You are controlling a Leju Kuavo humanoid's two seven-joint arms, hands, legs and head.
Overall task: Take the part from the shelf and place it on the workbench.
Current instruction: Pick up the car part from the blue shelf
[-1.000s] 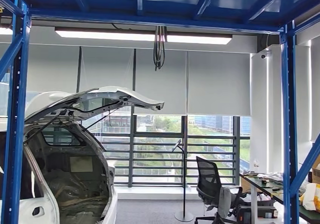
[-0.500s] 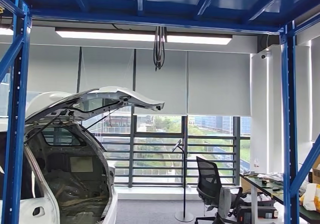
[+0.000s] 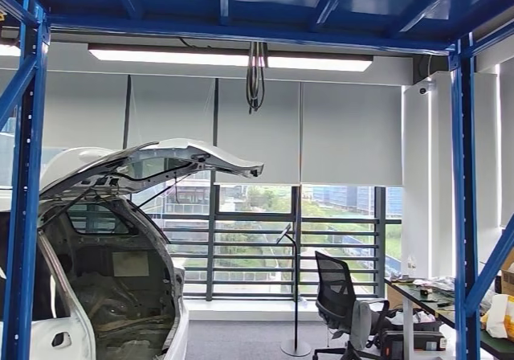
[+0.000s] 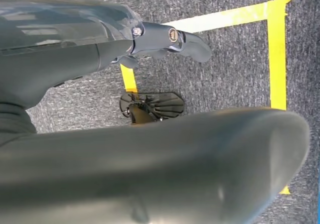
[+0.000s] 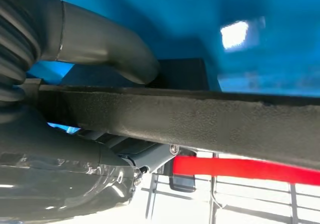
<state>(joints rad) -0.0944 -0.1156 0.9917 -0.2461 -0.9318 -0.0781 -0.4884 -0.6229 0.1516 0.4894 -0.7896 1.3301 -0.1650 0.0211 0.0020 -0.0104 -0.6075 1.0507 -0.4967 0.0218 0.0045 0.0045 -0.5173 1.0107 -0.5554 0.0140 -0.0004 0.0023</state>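
Note:
In the right wrist view a long black part (image 5: 226, 126) with a rough surface runs across the picture, close under a blue shelf surface (image 5: 181, 14). My right hand (image 5: 86, 129) grips it, the thumb (image 5: 113, 51) curled over one side and the fingers (image 5: 75, 184) under the other. A red band (image 5: 245, 169) lies just beyond the part. My left hand (image 4: 113, 49) hangs over grey carpet with its fingers (image 4: 177, 38) stretched out and nothing in them.
Blue shelf uprights (image 3: 466, 215) and beams frame the head view. Beyond them stand a white car body (image 3: 109, 255) with its hatch raised, a black office chair (image 3: 340, 304) and a cluttered desk (image 3: 436, 296). Yellow tape (image 4: 277, 54) marks the carpet.

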